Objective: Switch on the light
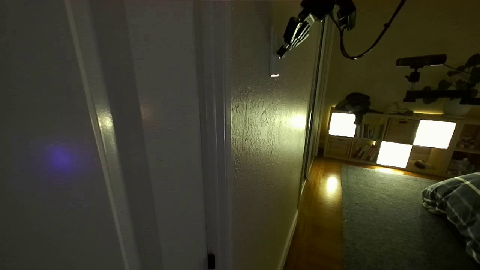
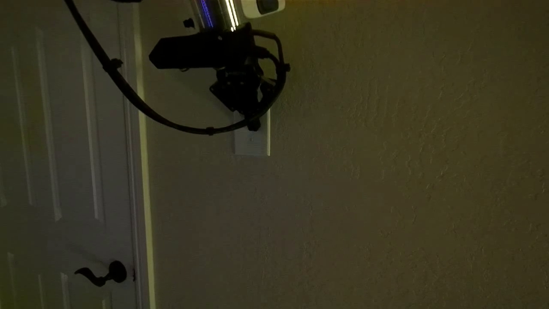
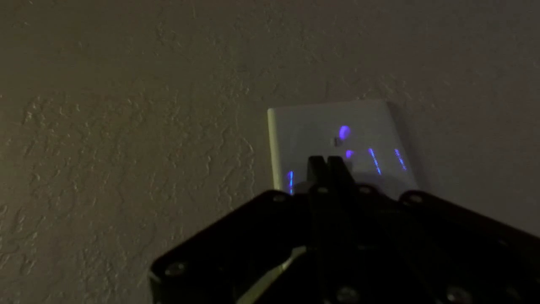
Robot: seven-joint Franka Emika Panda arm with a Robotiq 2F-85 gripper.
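The light switch's plate point(image 2: 252, 145) is a small white upright rectangle on the textured wall. It also shows in the wrist view point(image 3: 310, 126) with a small dark mark and purple-blue reflections, and as a narrow edge-on strip in an exterior view point(image 1: 275, 69). My gripper point(image 3: 326, 159) has its two black fingers together with nothing seen between them. Its tips are in front of the plate's middle in an exterior view point(image 2: 254, 127), pointing down and toward the wall in an exterior view point(image 1: 279, 56). I cannot tell whether they touch. The switch lever is hidden; the lamp is out of view.
A white door point(image 2: 64, 150) with a dark lever handle point(image 2: 103, 273) stands beside the plate. A black cable point(image 2: 171, 124) loops from the arm. A shelf point(image 1: 393, 138) with glowing cubbies, a grey rug point(image 1: 382, 210) and plaid bedding point(image 1: 459, 206) are further back.
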